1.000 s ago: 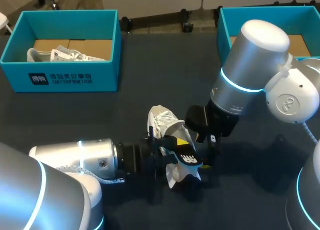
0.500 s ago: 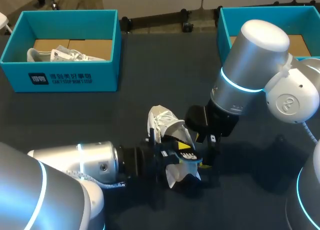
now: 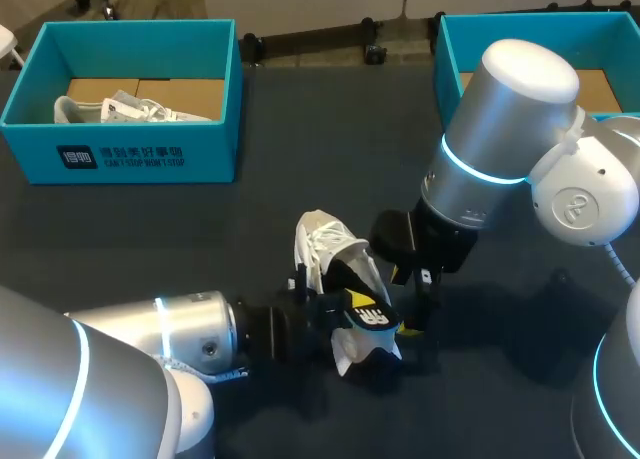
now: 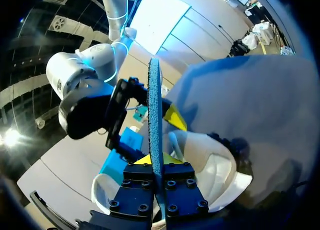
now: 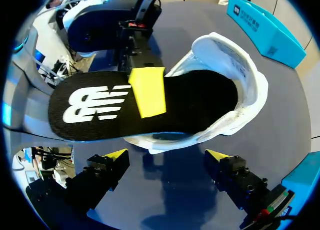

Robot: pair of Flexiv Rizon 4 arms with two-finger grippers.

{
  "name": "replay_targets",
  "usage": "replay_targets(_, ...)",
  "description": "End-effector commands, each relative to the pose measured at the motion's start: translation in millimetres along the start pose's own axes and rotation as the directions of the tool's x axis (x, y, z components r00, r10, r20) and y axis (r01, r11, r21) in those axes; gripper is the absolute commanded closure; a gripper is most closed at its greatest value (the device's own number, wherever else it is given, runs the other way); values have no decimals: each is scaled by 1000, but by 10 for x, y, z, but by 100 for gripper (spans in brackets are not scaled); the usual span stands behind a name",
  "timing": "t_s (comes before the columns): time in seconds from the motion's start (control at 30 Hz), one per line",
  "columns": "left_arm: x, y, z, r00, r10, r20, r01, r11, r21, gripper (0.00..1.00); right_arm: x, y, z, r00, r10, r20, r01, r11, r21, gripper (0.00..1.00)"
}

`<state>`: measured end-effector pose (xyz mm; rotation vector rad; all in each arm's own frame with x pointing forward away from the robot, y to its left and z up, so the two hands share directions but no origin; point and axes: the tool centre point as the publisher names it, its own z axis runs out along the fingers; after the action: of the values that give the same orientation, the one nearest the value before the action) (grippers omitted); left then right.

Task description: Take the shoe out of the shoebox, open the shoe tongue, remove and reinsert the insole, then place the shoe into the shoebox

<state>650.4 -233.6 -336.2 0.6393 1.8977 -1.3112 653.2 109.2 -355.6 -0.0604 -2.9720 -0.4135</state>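
Head view: our left gripper (image 3: 347, 304) is clamped on the black insole (image 3: 378, 319), which sticks half out of the white shoe (image 3: 322, 241) toward the dark table's (image 3: 300, 129) near edge. Our right gripper (image 3: 415, 299) hangs just beside it, its fingers hard to make out.

Left wrist: the insole sits edge-on between both pads.

Right wrist: the right fingers are spread wide and hold nothing. A teal shoebox (image 5: 265, 24) sits beyond the shoe.

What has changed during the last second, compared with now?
The left arm sank slightly toward the robot, and the black foam insole, clamped in the left gripper, twisted a little at the white shoe opening. The shoe and the open right gripper stayed in place.
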Motion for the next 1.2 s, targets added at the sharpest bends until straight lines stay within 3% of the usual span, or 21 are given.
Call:
replay_targets(0.03, -22, 58, 59, 1000, 2, -5, -2, 1000, -21, 100, 2, 8, 15, 1000, 1, 1, -1, 1000, 2, 0)
replay_targets(0.4, -38, 49, 55, 1000, -7, -15, 6, 1000, -22, 100, 2, 8, 15, 1000, 1, 1, -1, 1000, 2, 0)
replay_targets(0.43, -36, 27, 52, 1000, -10, -16, 10, 1000, -12, 82, 2, 8, 15, 1000, 1, 1, -1, 1000, 2, 0)
replay_targets(0.47, -37, 14, 49, 1000, -11, -17, 11, 1000, -8, 77, 2, 8, 15, 1000, 1, 1, -1, 1000, 2, 0)
replay_targets(0.63, -60, -43, 25, 999, -35, -19, 36, 999, 21, 67, 2, 8, 15, 1000, 1, 1, -1, 1000, 2, 0)
replay_targets(0.97, -97, -204, -40, 997, -63, -33, 65, 996, 56, 65, 2, 8, 15, 1000, 1, 1, -1, 1000, 2, 0)
replay_targets(1.2, -111, -273, -38, 997, -67, -38, 70, 995, 69, 69, 2, 8, 15, 1000, 1, 1, -1, 1000, 2, 0)
